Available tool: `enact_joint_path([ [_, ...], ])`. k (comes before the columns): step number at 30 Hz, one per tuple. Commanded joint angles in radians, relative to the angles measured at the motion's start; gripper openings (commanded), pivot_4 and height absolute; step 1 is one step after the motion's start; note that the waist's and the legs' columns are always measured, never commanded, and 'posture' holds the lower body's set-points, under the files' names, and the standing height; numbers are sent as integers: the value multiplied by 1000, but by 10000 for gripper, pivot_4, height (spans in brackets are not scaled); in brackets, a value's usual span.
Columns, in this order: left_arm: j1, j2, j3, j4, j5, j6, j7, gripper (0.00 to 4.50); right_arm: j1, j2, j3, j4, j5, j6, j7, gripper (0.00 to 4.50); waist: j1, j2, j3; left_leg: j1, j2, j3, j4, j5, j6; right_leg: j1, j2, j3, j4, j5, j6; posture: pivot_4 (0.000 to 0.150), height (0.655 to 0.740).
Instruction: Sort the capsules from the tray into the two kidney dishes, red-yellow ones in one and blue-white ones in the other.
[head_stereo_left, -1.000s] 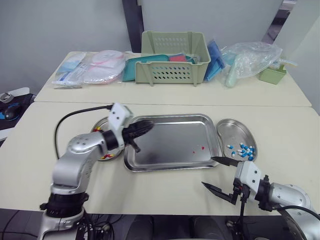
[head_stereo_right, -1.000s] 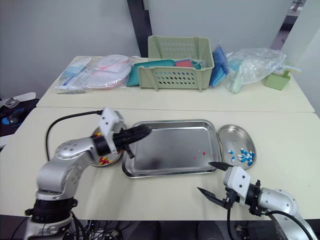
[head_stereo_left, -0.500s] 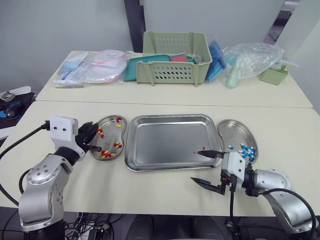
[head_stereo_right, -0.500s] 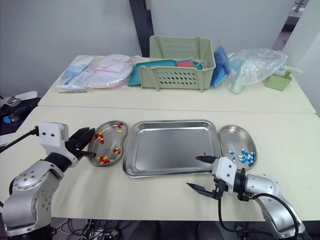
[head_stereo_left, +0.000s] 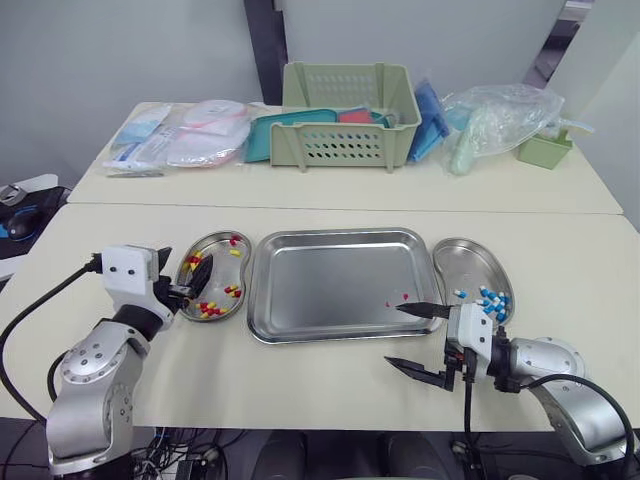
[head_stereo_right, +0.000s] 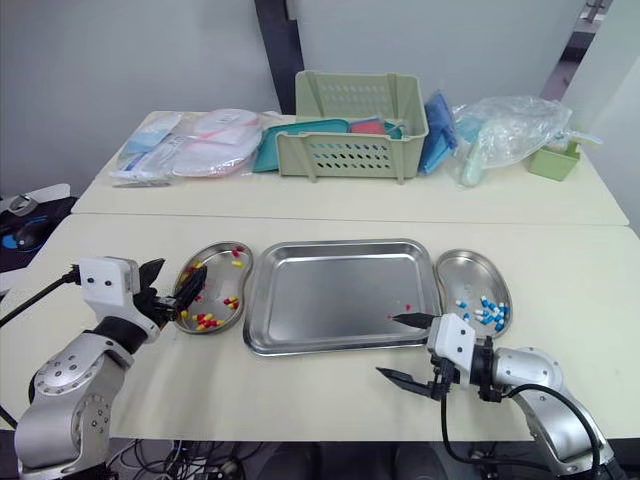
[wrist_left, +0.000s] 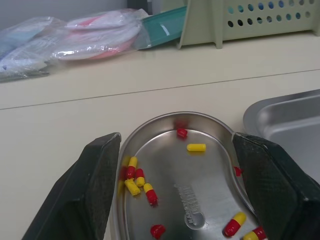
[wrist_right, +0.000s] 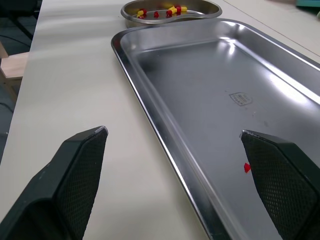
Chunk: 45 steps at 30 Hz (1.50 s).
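The steel tray (head_stereo_left: 340, 285) lies mid-table, bare except for two tiny red bits (head_stereo_left: 397, 298) near its right side. On its left, a kidney dish (head_stereo_left: 222, 240) holds several red-yellow capsules (wrist_left: 196, 147). My left gripper (head_stereo_left: 183, 270) hovers open just over this dish's left end, with nothing between its fingers (wrist_left: 95, 190). The right kidney dish (head_stereo_left: 462, 255) holds several blue-white capsules (head_stereo_left: 488, 300). My right gripper (head_stereo_left: 395, 335) stands open and empty at the tray's front right corner, one finger over the rim.
On the far table stand a green slotted basket (head_stereo_left: 350, 125), bagged supplies (head_stereo_left: 185, 135) to its left, a clear plastic bag (head_stereo_left: 500, 115) and a small green box (head_stereo_left: 545, 150) to its right. A black cable (head_stereo_left: 40, 310) trails from my left arm.
My left arm swung back from the tray's left edge to the red-yellow dish, and its gripper opened there. My right gripper stayed near the tray's front right corner, still open.
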Motion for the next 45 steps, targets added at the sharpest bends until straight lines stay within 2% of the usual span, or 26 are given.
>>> enact_joint_path([
  [1, 33, 19, -11, -64, -9, -64, -31, 36725, -4, -9, -25, -24, 29, -1, 9, 45000, 0, 0, 0, 0, 0, 0, 0, 0, 0, 0, 0, 0, 0, 0, 0, 1500, 7400],
  [12, 133, 56, 14, -89, -35, -129, -93, 36725, -16, -19, -40, -34, 39, 9, 11, 45000, 0, 0, 0, 0, 0, 0, 0, 0, 0, 0, 0, 0, 0, 0, 0, 1500, 7400],
  [25, 138, 132, 187, 23, -128, -130, -113, 36725, -9, -91, -161, -36, 87, 17, 31, 45000, 0, 0, 0, 0, 0, 0, 0, 0, 0, 0, 0, 0, 0, 0, 0, 1500, 7400],
  [27, 134, 162, 252, 80, -147, -133, -116, 36725, -8, -120, -214, -11, 104, 22, 47, 45000, -1, 0, 0, 0, 0, 0, 0, 0, 0, 0, 0, 0, 0, 0, 0, 1500, 7400],
  [31, 168, 241, 344, 196, -158, -166, -190, 44565, -4, -208, -317, 93, 114, 1, 116, 45000, -2, 0, 0, 0, 0, 1, -1, 0, 0, 0, 0, 0, 0, 0, 0, 1500, 7400],
  [38, 275, 354, 408, 436, -122, -194, -300, 44565, -120, -380, -423, 392, 101, 7, 234, 45000, -8, 1, 1, 1, 0, 2, -1, 0, 0, 0, 0, 1, 0, 0, 0, 1500, 7400],
  [43, 344, 366, 403, 443, -126, -127, -316, 44565, -175, -417, -427, 431, 81, 25, 227, 45000, -9, 1, 1, 1, 1, 2, -2, 0, 0, -1, 0, 1, 0, 0, 0, 1500, 7400],
  [45, 358, 379, 400, 447, -92, -105, -283, 44565, -168, -424, -446, 438, 69, 13, 221, 45000, -6, 1, 1, 0, 1, 2, -1, 0, 0, -1, 0, 1, 0, 0, 0, 1500, 7400],
])
